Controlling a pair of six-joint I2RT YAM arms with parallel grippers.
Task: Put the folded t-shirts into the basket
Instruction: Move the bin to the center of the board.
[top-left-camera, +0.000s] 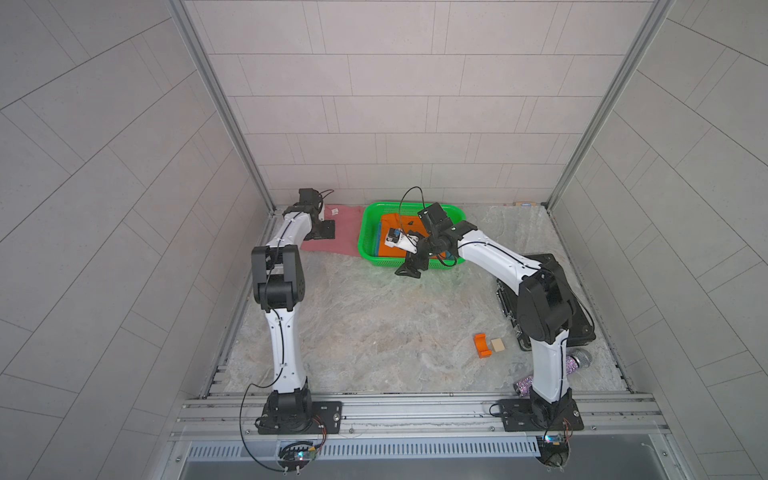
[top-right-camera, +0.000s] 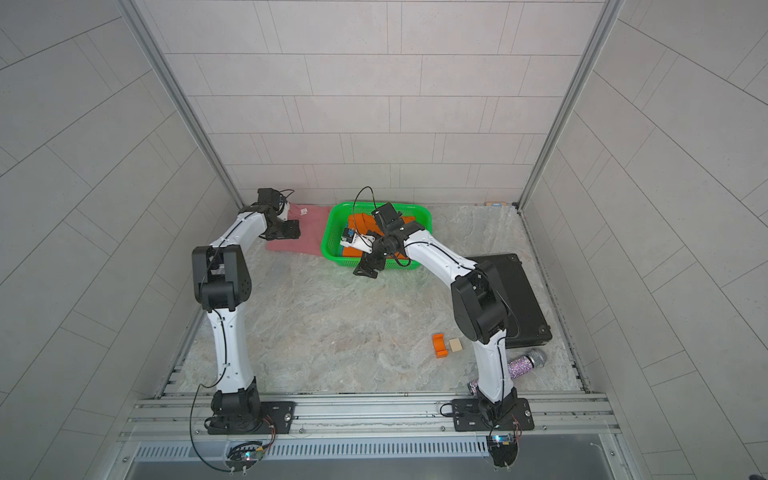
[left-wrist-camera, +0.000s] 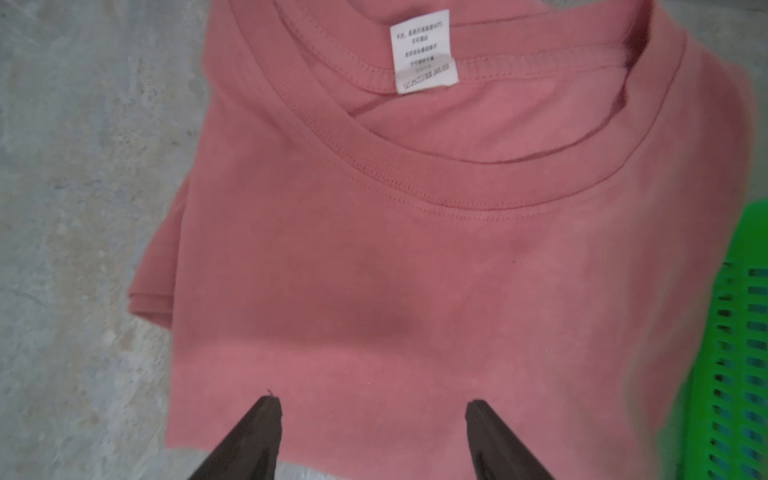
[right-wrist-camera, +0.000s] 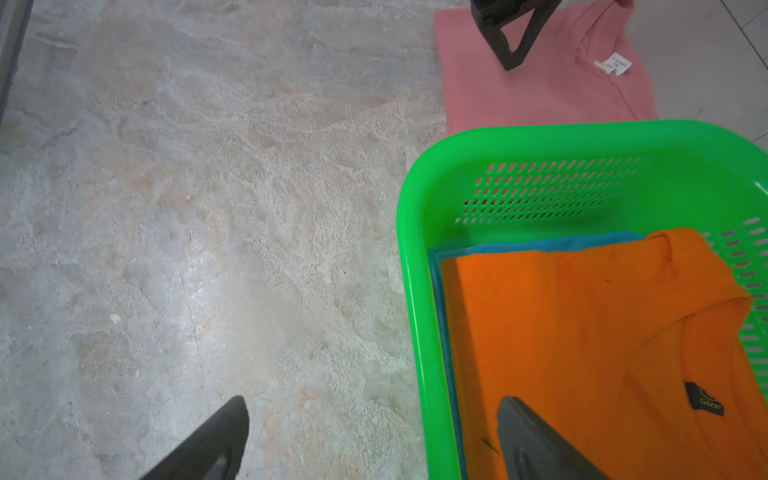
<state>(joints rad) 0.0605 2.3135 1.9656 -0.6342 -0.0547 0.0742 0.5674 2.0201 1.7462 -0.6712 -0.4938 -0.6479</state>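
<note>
Left gripper (left-wrist-camera: 374, 405) hovers with fingers apart and empty, pink tee (left-wrist-camera: 415, 270) flat beneath them, beside the basket (right-wrist-camera: 419, 291). Right gripper (right-wrist-camera: 372, 401) gapes wide, empty, straddling the rim, one finger over the orange tee (right-wrist-camera: 582, 332). Risk: pinching only the top layer, so the fold spills open.

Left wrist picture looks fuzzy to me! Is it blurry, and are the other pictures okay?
Left wrist view: the pink t-shirt looks soft, the basket beside it is smeared, and a dark shadow sits mid-shirt. Right wrist view: sharper, with a pale shine on the table. Both top views: clear, and the wall tile lines stay straight near the edges.
</note>
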